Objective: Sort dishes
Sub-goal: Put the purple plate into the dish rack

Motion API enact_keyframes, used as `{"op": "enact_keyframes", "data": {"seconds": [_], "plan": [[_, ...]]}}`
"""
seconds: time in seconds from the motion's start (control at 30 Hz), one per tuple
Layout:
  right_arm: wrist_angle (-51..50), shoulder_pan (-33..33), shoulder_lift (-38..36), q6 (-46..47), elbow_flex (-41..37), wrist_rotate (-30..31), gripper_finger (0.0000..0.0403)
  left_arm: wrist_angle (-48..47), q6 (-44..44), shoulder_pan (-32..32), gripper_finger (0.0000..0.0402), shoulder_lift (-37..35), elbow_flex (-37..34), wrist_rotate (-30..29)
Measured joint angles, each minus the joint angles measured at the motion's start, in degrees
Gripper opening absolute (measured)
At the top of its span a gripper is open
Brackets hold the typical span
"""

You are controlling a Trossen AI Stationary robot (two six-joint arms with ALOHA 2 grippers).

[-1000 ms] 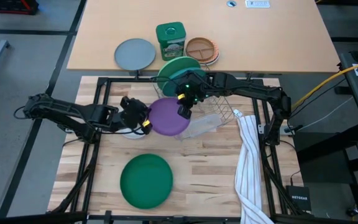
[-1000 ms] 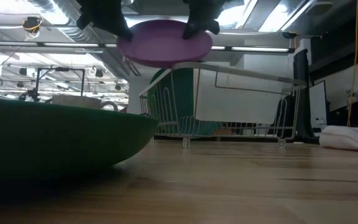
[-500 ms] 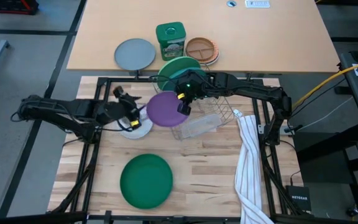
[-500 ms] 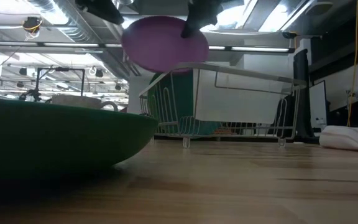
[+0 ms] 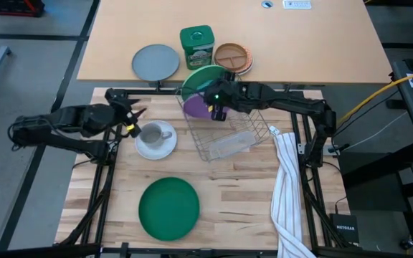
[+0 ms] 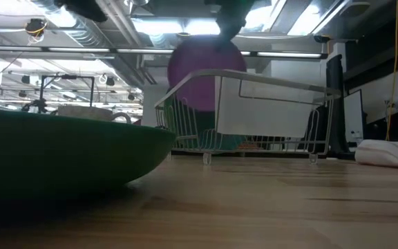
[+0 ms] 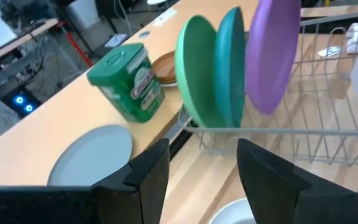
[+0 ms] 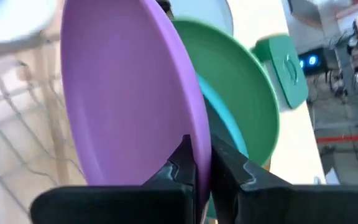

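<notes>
A: Status on the purple plate (image 5: 195,107)?

B: On edge, held over the wire dish rack (image 5: 228,136) at the rack's 10 o'clock corner. Right pincer (image 5: 216,112) is pinching its rim. Looks not yet seated in a slot, but can't confirm from the low view.

A: What's already racked?

B: Light green plate (image 5: 205,75) and teal plate (image 7: 230,65), both upright, side by side at the rack's 11 o'clock end. Purple sits just beside the teal one, next in line.

A: Left arm?

B: Left pincer (image 5: 130,119) is spread and empty, at 9 o'clock from the rack, just beside the grey mug (image 5: 152,133) on its white saucer (image 5: 155,142).

A: What's left?

B: My read: seat purple, then the dark green plate (image 5: 168,208) lying flat on the counter (image 5: 242,201) at 6 o'clock, plus mug and saucer. Roughly halfway.

A: Other stuff on the far counter?

B: Flat grey plate (image 5: 155,62), green canister (image 5: 196,46), brown orange-rimmed plate (image 5: 234,57), all at 12 o'clock, well apart from the rack work. Striped towel (image 5: 290,193) at 4 o'clock.
</notes>
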Motion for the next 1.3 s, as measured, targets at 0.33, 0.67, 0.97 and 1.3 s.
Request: {"op": "enact_keyframes", "data": {"seconds": [0.33,0.67,0.97,1.3], "plan": [[-4.7,-5.8,0.1,-3.0,-0.1,-5.1,0.0024,-1.0,-2.5,2.8,0.0177,-2.9,-4.6,0.0],[-4.6,-6.8,0.1,-11.5,-0.1,-11.0,0.0024,-0.8,-6.6,3.2,0.0177,-2.5,-8.6,0.1],[-3.4,-6.8,0.1,-14.1,-0.1,-13.8,0.0023,-1.0,-9.5,3.2,0.0177,-2.5,-10.9,0.1],[-1.2,-6.8,1.5,-17.2,-1.3,-13.8,0.0022,-0.8,-9.6,3.2,0.0177,-2.5,-11.0,0.1]]}}
